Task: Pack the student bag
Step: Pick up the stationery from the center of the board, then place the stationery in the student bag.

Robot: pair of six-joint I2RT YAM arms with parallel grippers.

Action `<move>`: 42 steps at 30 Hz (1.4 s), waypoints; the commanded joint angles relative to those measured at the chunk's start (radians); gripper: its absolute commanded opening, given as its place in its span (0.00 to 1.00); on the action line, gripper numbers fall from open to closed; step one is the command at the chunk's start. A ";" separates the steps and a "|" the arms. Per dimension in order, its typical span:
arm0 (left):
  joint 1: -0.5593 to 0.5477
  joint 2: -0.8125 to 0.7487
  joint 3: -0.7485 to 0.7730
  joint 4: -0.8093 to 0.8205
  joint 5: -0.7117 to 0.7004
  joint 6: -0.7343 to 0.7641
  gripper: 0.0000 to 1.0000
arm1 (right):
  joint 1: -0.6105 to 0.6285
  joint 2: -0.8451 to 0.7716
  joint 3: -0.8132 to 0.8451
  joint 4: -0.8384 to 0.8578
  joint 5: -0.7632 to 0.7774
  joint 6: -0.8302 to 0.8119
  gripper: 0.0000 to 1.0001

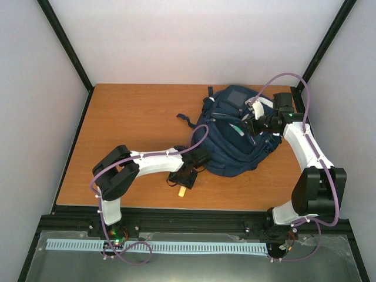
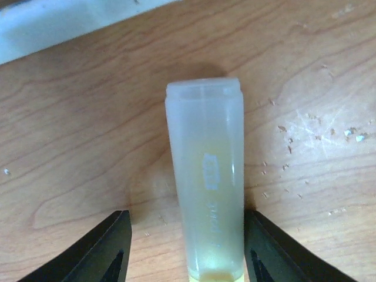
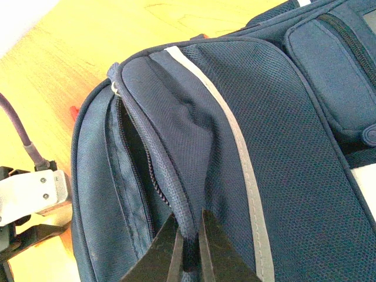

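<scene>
The student bag (image 1: 235, 134), a navy-blue backpack with pale stripes, lies at the table's back right. My right gripper (image 1: 254, 126) is shut on the fabric edge of its zip opening (image 3: 189, 247) and holds the flap up, so a dark gap (image 3: 126, 153) shows beside the zipper. My left gripper (image 1: 184, 182) is low over the table in front of the bag. Its jaws stand open around a translucent tube with a yellowish base (image 2: 205, 176) that lies on the wood. The right finger (image 2: 276, 252) is at the tube; the left finger (image 2: 108, 249) is apart from it.
The wooden table (image 1: 135, 129) stretches left of the bag. A dark strap (image 1: 185, 119) trails from the bag's left side. Black frame posts (image 1: 64, 41) stand at the back corners. Part of the left arm (image 3: 29, 197) shows in the right wrist view.
</scene>
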State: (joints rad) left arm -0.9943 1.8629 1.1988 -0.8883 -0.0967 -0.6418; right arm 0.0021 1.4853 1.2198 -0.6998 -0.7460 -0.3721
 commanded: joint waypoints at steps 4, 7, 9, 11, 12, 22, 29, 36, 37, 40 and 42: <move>-0.014 0.015 0.019 -0.043 0.067 0.037 0.47 | -0.017 -0.023 0.000 0.038 -0.043 0.008 0.03; -0.014 0.013 0.007 -0.040 0.085 0.035 0.41 | -0.017 -0.022 0.015 0.018 -0.057 0.004 0.03; -0.014 0.015 0.002 -0.040 0.092 0.039 0.36 | -0.017 -0.005 0.045 -0.011 -0.066 0.000 0.03; -0.014 0.015 -0.006 -0.027 0.105 0.047 0.30 | -0.017 0.021 0.081 -0.045 -0.082 0.001 0.03; -0.014 0.015 -0.011 -0.020 0.106 0.049 0.28 | -0.016 0.031 0.096 -0.057 -0.088 0.002 0.03; -0.014 -0.118 -0.051 -0.001 0.112 0.109 0.09 | -0.010 0.124 0.294 -0.230 -0.051 -0.035 0.03; -0.013 -0.316 -0.031 0.015 0.237 0.191 0.08 | -0.006 0.133 0.364 -0.303 0.035 -0.036 0.03; -0.001 -0.291 0.176 0.146 0.395 0.225 0.07 | 0.027 0.138 0.432 -0.360 0.041 -0.021 0.03; 0.006 -0.259 0.221 0.168 0.420 0.208 0.08 | 0.034 0.138 0.439 -0.364 0.042 -0.017 0.03; 0.029 -0.153 0.358 0.218 0.455 0.121 0.08 | 0.041 0.142 0.467 -0.374 0.037 -0.006 0.03; 0.067 -0.060 0.468 0.209 0.509 0.043 0.08 | 0.041 0.145 0.490 -0.378 0.034 0.001 0.03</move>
State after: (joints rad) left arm -0.9756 1.6695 1.5024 -0.7536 0.2966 -0.4786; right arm 0.0372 1.6444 1.6264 -1.0901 -0.6613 -0.4042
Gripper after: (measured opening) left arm 0.248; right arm 0.037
